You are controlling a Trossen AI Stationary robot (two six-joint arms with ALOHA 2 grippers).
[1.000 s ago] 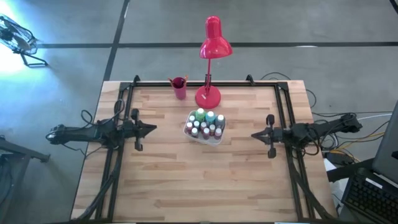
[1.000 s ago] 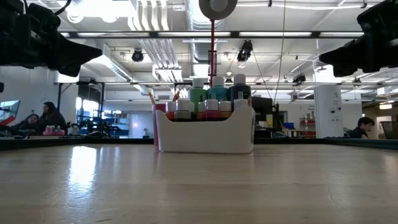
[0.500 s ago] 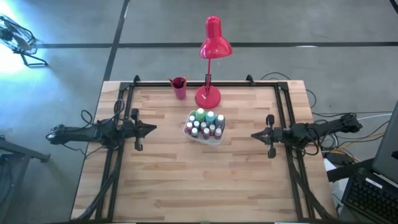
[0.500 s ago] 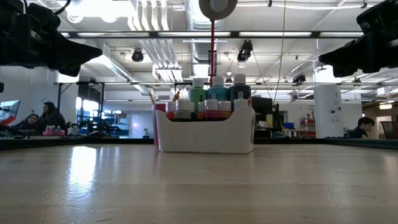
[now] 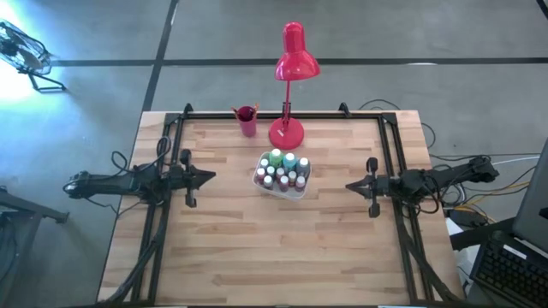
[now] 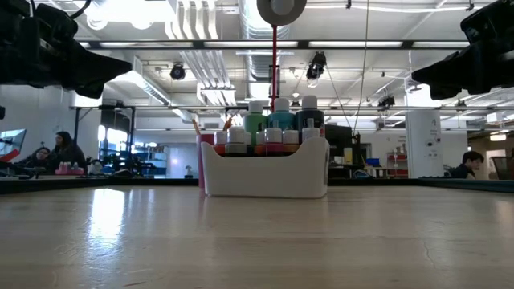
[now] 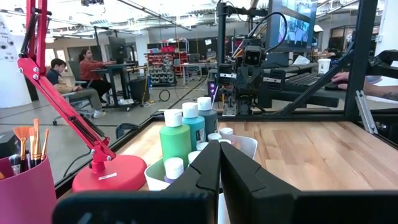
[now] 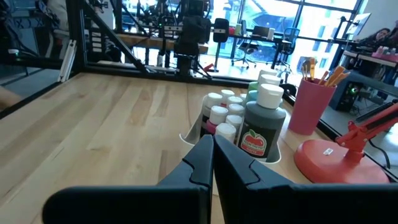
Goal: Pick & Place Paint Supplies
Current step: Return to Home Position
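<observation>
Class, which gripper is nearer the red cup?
Left. The left gripper hangs left of the red cup; the right gripper is farther away, past the white bin.

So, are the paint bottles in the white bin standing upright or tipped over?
Upright. In the low view the paint bottles stand caps up in the white bin; the high view shows mostly their round cap tops.

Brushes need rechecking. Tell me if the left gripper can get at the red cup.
Probably yes: only bare table lies between the left gripper and the red cup; white bin and lamp sit aside.
</observation>
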